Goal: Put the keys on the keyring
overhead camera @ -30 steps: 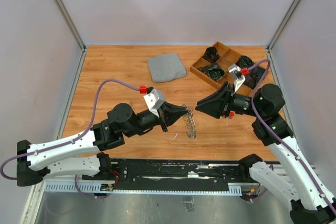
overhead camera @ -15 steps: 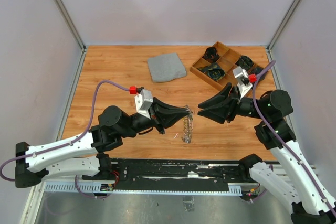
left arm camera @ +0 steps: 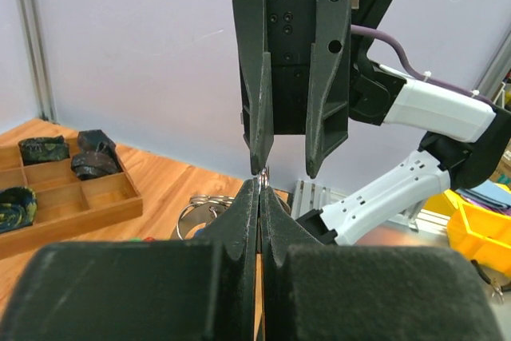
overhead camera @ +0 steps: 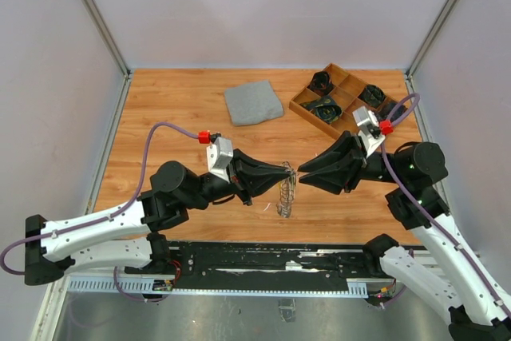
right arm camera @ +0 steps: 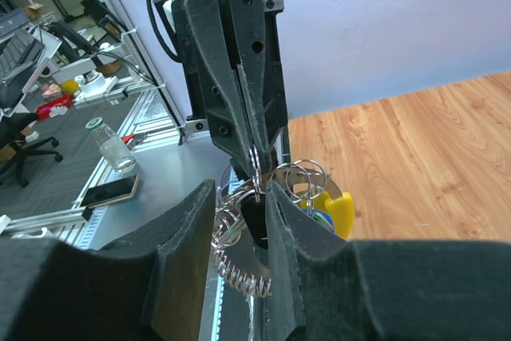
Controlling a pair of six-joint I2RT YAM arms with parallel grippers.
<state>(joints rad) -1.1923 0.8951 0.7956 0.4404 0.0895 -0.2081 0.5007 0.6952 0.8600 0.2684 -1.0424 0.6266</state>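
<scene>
Keyring [overhead camera: 286,195] dangles near the front-centre, its top loop pinched by the clenched left gripper [overhead camera: 291,170], long axis running to 6 o'clock. Right gripper [overhead camera: 301,172], just at 3 o'clock, is nearer; jaws parted astride that loop, grasping nothing. Keys [right arm camera: 338,212] hang below.

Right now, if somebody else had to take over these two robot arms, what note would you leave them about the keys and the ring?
Left gripper: shut, pinching a small loop of the thin, silvery, coiled metal keyring, which dangles beneath it.
Right gripper: open, tip to tip with the left one, its fingers either side of that loop.
Keys: one yellow plastic-headed key hangs among the rings; the others are not clearly visible.
Done: ring held up.
Left: check which keys are threaded, which cannot be told from here, then add the rest.
</scene>
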